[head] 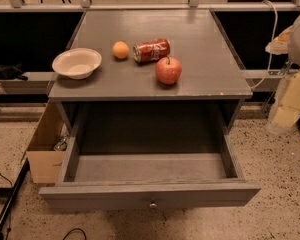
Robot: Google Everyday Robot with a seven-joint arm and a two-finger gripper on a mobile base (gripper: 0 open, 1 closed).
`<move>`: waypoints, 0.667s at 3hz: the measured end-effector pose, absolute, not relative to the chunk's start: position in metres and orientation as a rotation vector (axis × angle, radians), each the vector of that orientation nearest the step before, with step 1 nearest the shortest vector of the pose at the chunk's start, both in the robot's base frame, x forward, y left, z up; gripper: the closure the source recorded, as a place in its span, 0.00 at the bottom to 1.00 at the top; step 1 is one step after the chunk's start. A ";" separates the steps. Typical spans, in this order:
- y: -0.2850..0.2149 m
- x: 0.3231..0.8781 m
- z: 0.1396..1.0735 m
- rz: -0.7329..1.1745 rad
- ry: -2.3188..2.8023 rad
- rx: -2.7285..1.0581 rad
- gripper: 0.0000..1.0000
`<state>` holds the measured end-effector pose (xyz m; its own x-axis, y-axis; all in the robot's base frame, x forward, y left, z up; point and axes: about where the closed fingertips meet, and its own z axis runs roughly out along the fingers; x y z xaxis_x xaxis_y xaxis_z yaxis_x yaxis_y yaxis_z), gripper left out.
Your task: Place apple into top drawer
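The red apple (168,70) with a short dark stem stands upright on the grey cabinet top (200,44), near its front edge and right of centre. The top drawer (150,194) is pulled fully open below it. Its grey inside shows nothing in it, and a small round knob (153,204) sits at the centre of its front panel. My gripper (291,101) hangs at the far right edge of the camera view, off the cabinet's right side and well apart from the apple. It holds nothing that I can see.
A red soda can (151,50) lies on its side just behind the apple. A small orange fruit (120,50) sits left of the can. A white bowl (77,62) stands at the top's left edge. A cardboard box (44,156) stands on the floor left of the drawer.
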<state>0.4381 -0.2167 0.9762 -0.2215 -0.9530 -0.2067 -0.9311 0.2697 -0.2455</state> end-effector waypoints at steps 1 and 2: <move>-0.217 0.438 0.976 -0.098 2.232 -1.725 0.00; -0.218 0.442 0.979 -0.002 2.203 -1.683 0.00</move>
